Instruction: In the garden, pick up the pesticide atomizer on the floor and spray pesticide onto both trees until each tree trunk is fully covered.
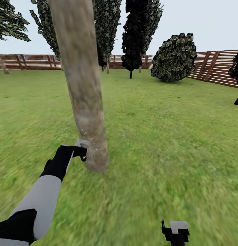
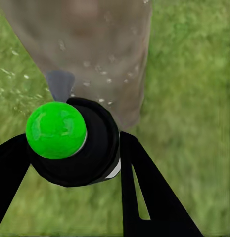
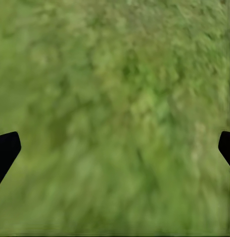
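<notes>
Lawn [image 1: 159, 143]; atomizer [image 2: 77, 143] between left jaws, facing trunk [image 1: 84, 95]

The left gripper [image 1: 83, 150] reaches the base of a leaning tree trunk [image 1: 81, 78] on the lawn [image 1: 159, 136], whitish pesticide [image 1: 88, 143] specks flecking the bark; a slatted fence [image 1: 214, 66] stands behind.

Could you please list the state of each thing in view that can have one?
Left gripper: shut on the pesticide atomizer.
Pesticide atomizer: held, top showing green, aimed at the trunk.
Pesticide: specks dotting the trunk's base.
Tree trunk: standing, slightly leaning.
Right gripper: open, empty, over grass.
</notes>
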Robot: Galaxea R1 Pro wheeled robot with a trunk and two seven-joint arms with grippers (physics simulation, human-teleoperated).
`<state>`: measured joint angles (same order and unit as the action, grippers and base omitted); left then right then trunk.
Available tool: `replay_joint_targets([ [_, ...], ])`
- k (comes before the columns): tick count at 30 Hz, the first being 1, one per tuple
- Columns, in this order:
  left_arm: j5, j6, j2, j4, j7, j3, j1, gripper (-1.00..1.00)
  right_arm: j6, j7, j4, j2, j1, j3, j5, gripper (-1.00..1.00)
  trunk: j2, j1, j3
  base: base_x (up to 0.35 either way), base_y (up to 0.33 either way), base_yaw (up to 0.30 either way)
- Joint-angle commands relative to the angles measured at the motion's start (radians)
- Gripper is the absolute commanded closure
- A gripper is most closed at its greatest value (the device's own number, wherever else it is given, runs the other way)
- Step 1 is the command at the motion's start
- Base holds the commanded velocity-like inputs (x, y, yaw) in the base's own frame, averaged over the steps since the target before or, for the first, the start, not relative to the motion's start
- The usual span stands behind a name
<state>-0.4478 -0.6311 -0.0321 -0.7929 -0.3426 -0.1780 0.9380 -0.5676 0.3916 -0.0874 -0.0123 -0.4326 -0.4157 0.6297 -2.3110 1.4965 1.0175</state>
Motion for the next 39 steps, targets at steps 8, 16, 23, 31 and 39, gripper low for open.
replay_joint_targets([
  [8,-0.006,-0.001,0.0,0.0,0.008,0.0,-0.007,1.0,0.0,0.001,0.0,0.0,0.0,0.0,0.0,-1.0,0.0,0.0,0.0,-0.095,-0.234,0.198],
  [16,-0.007,-0.001,-0.004,0.0,0.01,0.0,-0.008,1.0,0.0,0.0,0.0,0.0,0.0,0.0,0.0,-1.0,0.0,0.0,0.0,0.053,-0.274,0.144],
  [23,-0.007,-0.001,-0.006,0.004,0.011,0.0,-0.008,1.0,0.0,0.0,0.0,0.0,0.0,0.0,0.001,-1.0,0.0,0.0,0.0,0.158,-0.263,0.001],
  [31,-0.006,-0.001,-0.006,0.004,0.011,0.0,-0.007,1.0,0.0,0.0,0.0,0.0,0.0,0.0,0.0,-1.0,0.0,0.0,0.0,0.161,-0.262,0.007],
  [39,-0.006,-0.001,-0.006,0.004,0.011,-0.001,-0.009,1.0,0.0,0.001,0.0,0.0,0.0,0.0,0.001,-1.0,0.0,0.0,0.0,0.161,-0.262,0.236],
])
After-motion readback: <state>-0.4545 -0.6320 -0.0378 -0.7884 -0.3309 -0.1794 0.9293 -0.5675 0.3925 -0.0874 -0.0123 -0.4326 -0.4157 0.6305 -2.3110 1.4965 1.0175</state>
